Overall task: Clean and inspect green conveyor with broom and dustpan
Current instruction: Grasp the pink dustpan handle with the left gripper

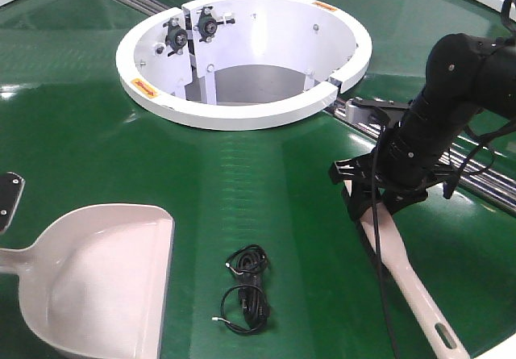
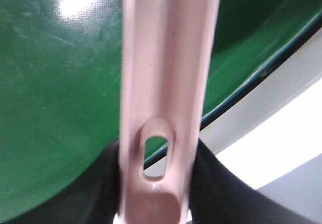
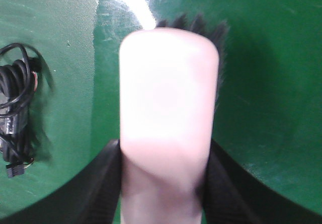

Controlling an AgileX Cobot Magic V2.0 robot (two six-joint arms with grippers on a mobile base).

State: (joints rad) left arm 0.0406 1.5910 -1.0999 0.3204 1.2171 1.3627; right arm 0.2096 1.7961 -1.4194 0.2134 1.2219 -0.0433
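Exterior front-facing view: a coiled black cable (image 1: 246, 288) lies on the belt (image 1: 72, 141) between the dustpan (image 1: 105, 282) and the broom (image 1: 407, 274), below the white hub (image 1: 242, 117). The right gripper (image 1: 379, 204) clamps the broom near its head. The left gripper (image 2: 156, 186) grips the dustpan's handle by its slot.

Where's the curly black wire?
In the front view, the black wire lies on the green conveyor, bottom middle, between the dustpan on its left and the broom on its right.
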